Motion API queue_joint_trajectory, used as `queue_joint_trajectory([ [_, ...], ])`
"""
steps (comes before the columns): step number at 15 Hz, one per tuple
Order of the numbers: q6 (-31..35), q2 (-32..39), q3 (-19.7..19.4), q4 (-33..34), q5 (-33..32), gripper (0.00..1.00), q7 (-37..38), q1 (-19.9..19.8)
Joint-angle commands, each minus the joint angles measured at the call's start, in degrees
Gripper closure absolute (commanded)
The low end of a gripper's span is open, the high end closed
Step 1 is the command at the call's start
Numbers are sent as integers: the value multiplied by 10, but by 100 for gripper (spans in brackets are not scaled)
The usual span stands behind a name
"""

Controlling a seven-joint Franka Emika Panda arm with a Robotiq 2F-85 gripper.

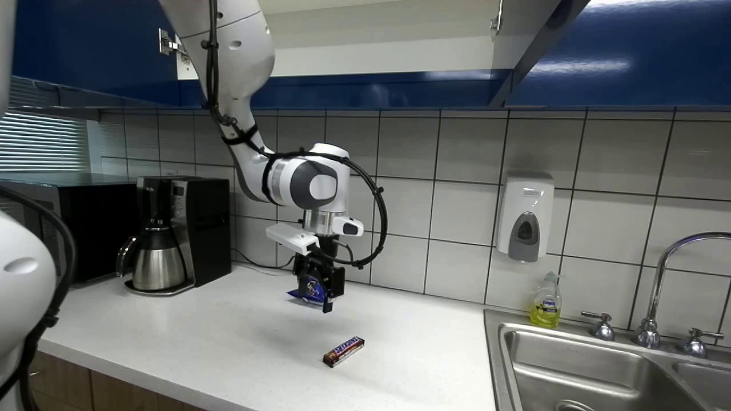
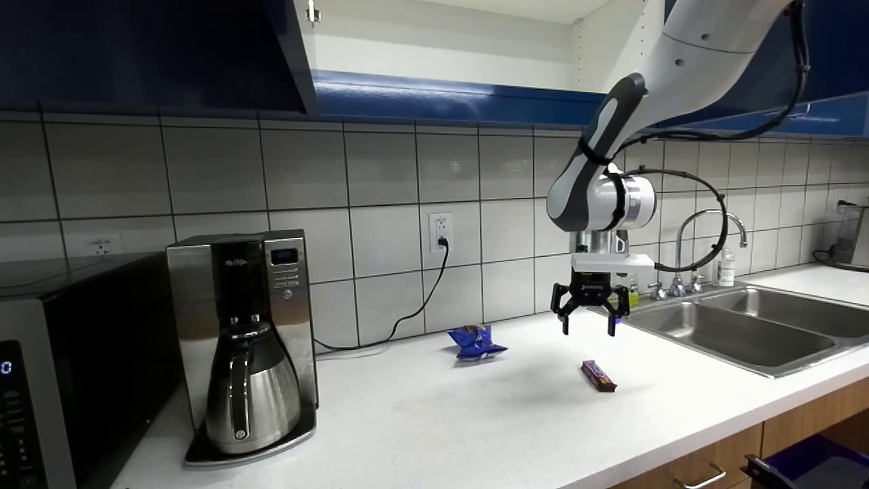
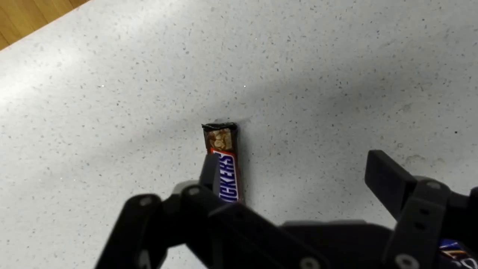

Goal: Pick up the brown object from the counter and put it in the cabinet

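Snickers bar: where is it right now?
In an exterior view, the Snickers bar lies on the counter, right of the blue bag and left of the sink; the open gripper hangs above, not touching it.

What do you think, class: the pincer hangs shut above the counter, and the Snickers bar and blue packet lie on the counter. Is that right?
Not quite. The pincer is open, not shut: an exterior view and the wrist view show its fingers well apart. It does hang above the counter, and the Snickers bar and blue packet do lie on the counter.
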Motion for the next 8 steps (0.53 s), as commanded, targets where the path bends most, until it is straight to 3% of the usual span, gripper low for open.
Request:
queue_joint_trajectory([
  [1, 18, 39, -7, 18, -3, 0, -10, -13],
  [8, 38, 87, -23, 37, -1, 0, -11, -30],
])
